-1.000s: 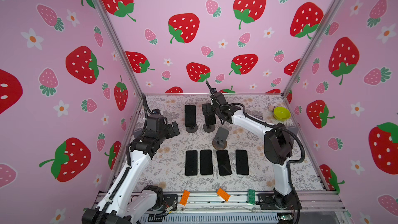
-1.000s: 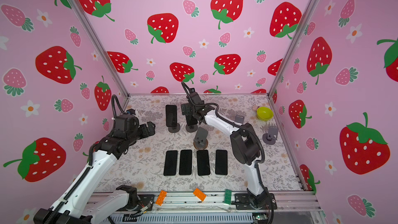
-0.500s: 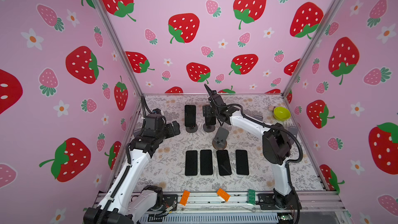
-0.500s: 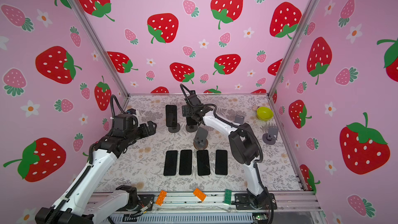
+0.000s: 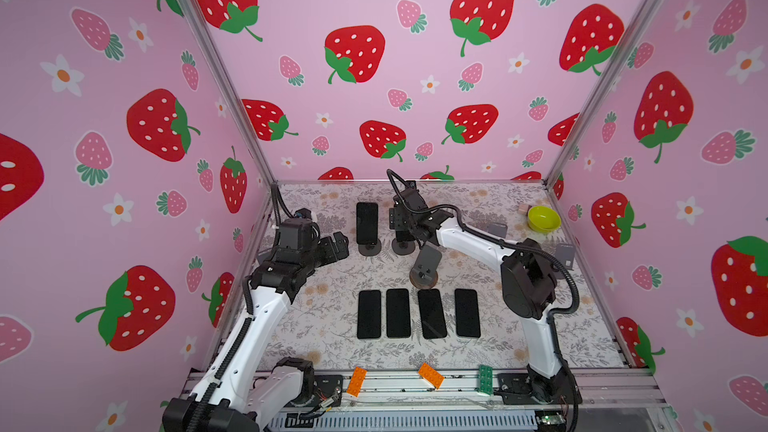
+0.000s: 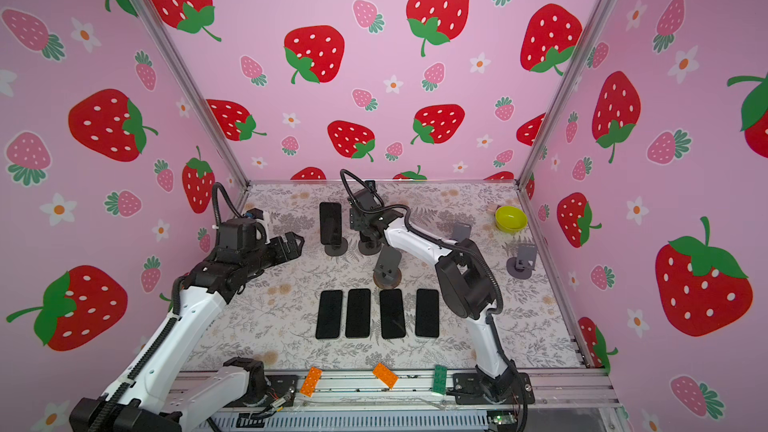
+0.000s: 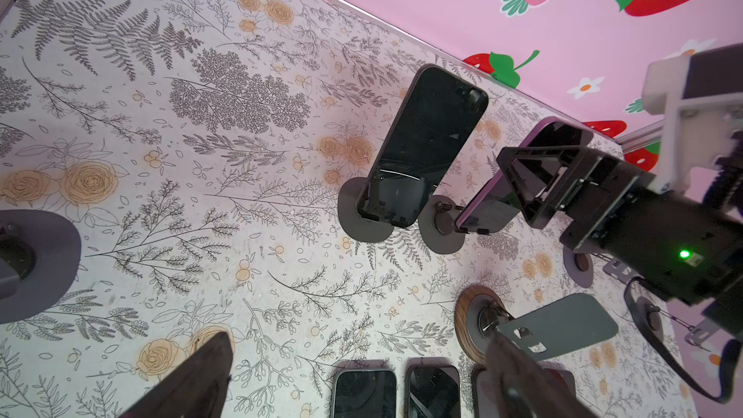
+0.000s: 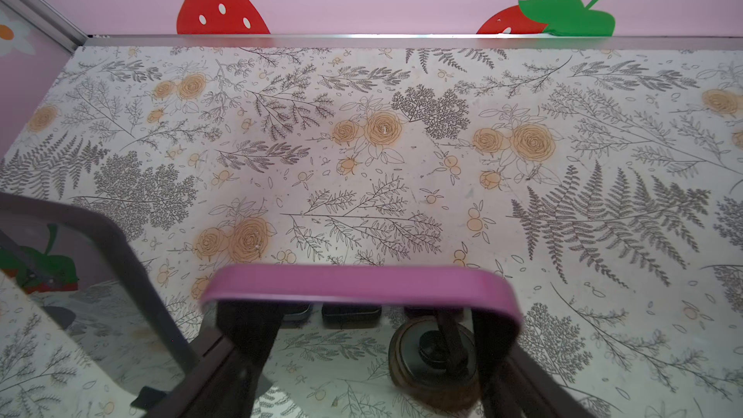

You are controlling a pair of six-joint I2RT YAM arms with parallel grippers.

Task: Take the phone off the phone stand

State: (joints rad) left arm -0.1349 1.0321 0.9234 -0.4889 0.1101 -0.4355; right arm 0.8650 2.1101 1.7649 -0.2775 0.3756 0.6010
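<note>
While on its stand [image 7: 440,232], phone [image 7: 484,213] edges between right tool [image 8: 368,339] fingers [image 8: 245,339].

Four dark phones [image 6: 358,312] lie flat in a row near the front of the floral desk [image 6: 519,326]. Just behind them is an empty stand [image 6: 387,270] on a wooden base. Further back an upright phone [image 6: 331,222] leans in its stand [image 6: 336,248]. Just beside it the right pincer [image 6: 357,222] covers the second stand [image 6: 370,248], and its grip is hidden. The left pincer [image 6: 296,243], jaws spread, hovers left of the upright phone. A yellow-green bowl [image 6: 510,218] sits at the back right. Three toy bricks [image 6: 385,376] lie on the front rail.
</note>
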